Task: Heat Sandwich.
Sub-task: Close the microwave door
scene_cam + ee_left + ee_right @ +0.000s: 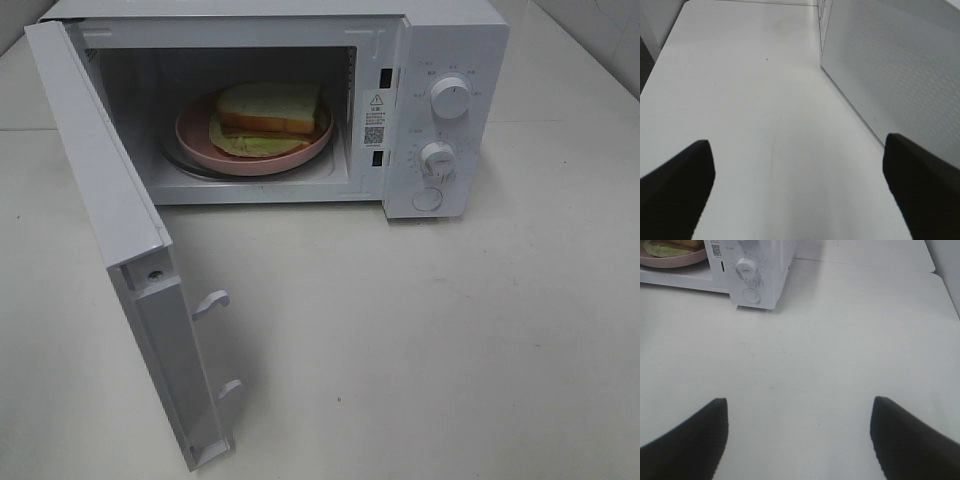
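The sandwich (268, 108), pale bread with yellow-green filling, lies on a round pink plate (200, 142) inside the white microwave (445, 60), whose door (110, 220) stands wide open to the left. Neither arm shows in the high view. In the left wrist view my left gripper (797, 185) is open and empty over the bare table, next to the door's outer face (900, 75). In the right wrist view my right gripper (799, 432) is open and empty over the table, well back from the microwave's knob panel (747, 270); the plate's edge (670, 260) and a bit of the sandwich (665, 246) show there.
The microwave has two knobs (450, 97) and a round button (427, 199) on its right panel. The open door's inner side carries two latch hooks (212, 302). The white table (450, 350) stretches in front and to the right.
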`<state>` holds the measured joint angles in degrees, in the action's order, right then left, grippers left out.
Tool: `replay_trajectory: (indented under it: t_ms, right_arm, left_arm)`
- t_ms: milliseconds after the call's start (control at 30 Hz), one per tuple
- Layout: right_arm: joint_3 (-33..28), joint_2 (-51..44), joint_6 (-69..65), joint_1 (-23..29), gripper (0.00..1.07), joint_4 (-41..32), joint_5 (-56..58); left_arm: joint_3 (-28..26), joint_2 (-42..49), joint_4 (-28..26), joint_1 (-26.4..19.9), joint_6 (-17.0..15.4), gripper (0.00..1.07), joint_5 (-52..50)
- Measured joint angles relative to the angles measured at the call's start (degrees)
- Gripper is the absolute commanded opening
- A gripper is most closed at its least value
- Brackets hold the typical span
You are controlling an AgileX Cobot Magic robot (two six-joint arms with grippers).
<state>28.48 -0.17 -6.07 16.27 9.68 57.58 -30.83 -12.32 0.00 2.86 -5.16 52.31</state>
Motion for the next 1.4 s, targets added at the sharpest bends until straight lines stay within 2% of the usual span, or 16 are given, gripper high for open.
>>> replay_trajectory:
  t_ms: [100,133,267,300,367,400,433,467,533,567,733,867,900,1167,1400]
  right_arm:
    - [0.0,0.0,0.0,0.0,0.75,0.0,0.0]
    - [0.0,0.0,0.0,0.0,0.75,0.0,0.0]
    - [0.0,0.0,0.0,0.0,0.75,0.0,0.0]
    - [0.0,0.0,0.0,0.0,0.75,0.0,0.0]
    - [0.0,0.0,0.0,0.0,0.75,0.0,-0.06]
    - [0.0,0.0,0.0,0.0,0.75,0.0,-0.06]
    - [0.0,0.0,0.0,0.0,0.75,0.0,-0.06]
    - [0.0,0.0,0.0,0.0,0.75,0.0,-0.06]
    - [0.0,0.0,0.0,0.0,0.75,0.0,-0.06]
    - [0.0,0.0,0.0,0.0,0.75,0.0,-0.06]
    - [0.0,0.0,0.0,0.0,0.75,0.0,-0.06]
    - [0.0,0.0,0.0,0.0,0.75,0.0,-0.06]
    - [0.0,0.0,0.0,0.0,0.75,0.0,-0.06]
    - [0.0,0.0,0.0,0.0,0.75,0.0,-0.06]
    - [0.0,0.0,0.0,0.0,0.75,0.0,-0.06]
  left_arm:
    - [0.0,-4.07,0.0,0.0,0.0,0.58,-3.21]
    - [0.0,-4.07,0.0,0.0,0.0,0.58,-3.21]
    - [0.11,-9.45,0.0,0.0,0.0,0.43,-7.22]
    - [0.11,-9.45,0.0,0.0,0.0,0.43,-7.22]
    - [0.46,-12.72,0.0,0.0,0.0,0.36,-10.31]
    - [0.57,-14.09,0.0,0.0,0.0,0.26,-11.23]
    - [0.74,-15.58,0.0,0.0,0.0,0.2,-12.03]
    - [0.74,-15.58,0.0,0.0,0.0,0.2,-12.03]
    - [0.92,-19.88,0.0,0.0,0.0,0.05,-14.78]
    - [1.09,-21.37,0.0,0.0,0.0,0.01,-15.87]
    - [1.78,-26.93,0.0,0.0,0.57,0.0,-20.45]
    - [3.95,-32.89,0.0,0.0,2.75,0.0,-31.4]
    - [3.95,-32.89,0.0,0.0,2.75,0.0,-31.4]
    - [8.71,-44.52,0.0,0.0,3.21,0.0,-51.62]
    - [10.83,-52.37,0.0,0.0,3.21,0.0,-63.54]
